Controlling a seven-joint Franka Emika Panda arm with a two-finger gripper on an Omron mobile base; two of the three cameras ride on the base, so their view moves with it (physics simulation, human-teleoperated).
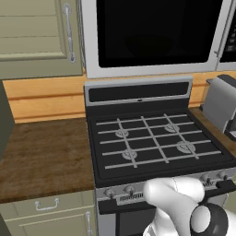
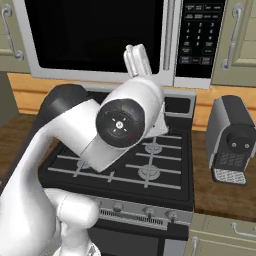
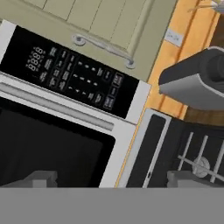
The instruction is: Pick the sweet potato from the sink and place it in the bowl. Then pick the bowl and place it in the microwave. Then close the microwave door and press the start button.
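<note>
The microwave (image 2: 100, 40) hangs above the stove (image 1: 156, 138) with its door (image 1: 156, 32) shut — the control panel (image 3: 74, 76) lies up and to one side of the gripper (image 3: 109, 179) in the hand view; the jaws stand wide apart and empty, near the door's handle edge

Both base views look forward and down at the stove (image 1: 156, 138), one from its left, one from its right, sharing the burners and the microwave (image 1: 156, 37) above. The hand view, rolled sideways, sits close to the microwave's button panel (image 3: 74, 78), with the stove's back edge beside it.
</note>
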